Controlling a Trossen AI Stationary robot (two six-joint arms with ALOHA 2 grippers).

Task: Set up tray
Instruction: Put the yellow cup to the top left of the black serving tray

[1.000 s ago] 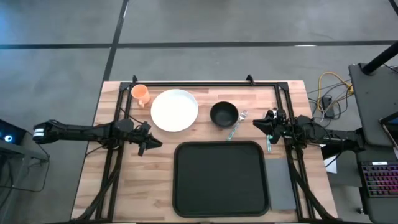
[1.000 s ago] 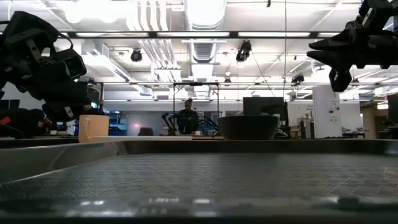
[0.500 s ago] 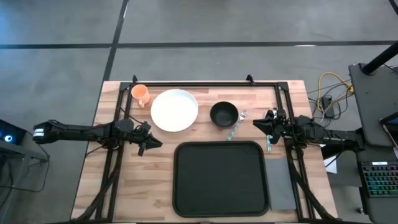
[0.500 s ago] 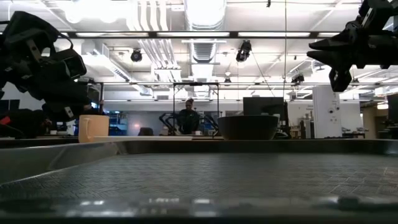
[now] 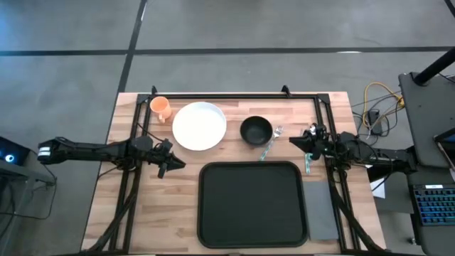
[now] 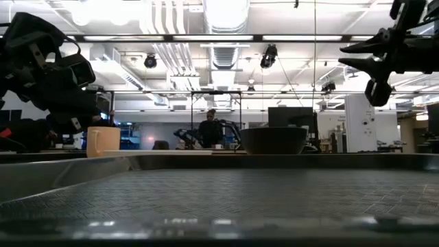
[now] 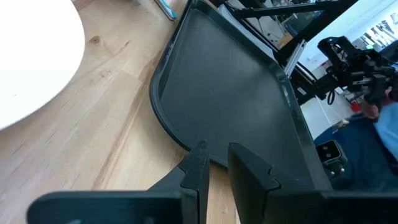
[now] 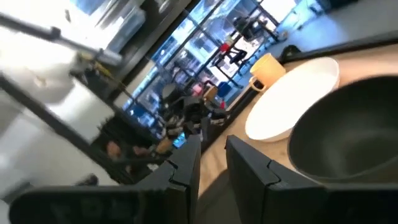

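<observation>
Over the table [image 5: 146, 213], little has changed in the last second: in the low view my right hand [image 6: 374, 58] has tipped slightly and its fingers are spread no wider, while everything on the wood lies where it did. I read that as a first stir toward the bowl side, with the setting-up itself not yet begun.

By size, one of each. One tray [image 5: 252, 205], black and rimmed, sits bare at the near middle of the table. One white plate [image 5: 200, 126] lies beyond its left corner. One grey napkin [image 5: 320, 210] runs just beside the tray's right rim. One black bowl [image 5: 256, 130] stands beyond the tray, near the plate. One orange cup [image 5: 161, 107] stands at the far left, near the plate. Some cutlery [image 5: 269, 146] lies between bowl and tray, too small to count.

My left hand [image 5: 170, 163] hangs over bare wood left of the tray, fingers narrowly parted, empty. My right hand hovers above the table right of the bowl, fingers apart, gripping nothing.
</observation>
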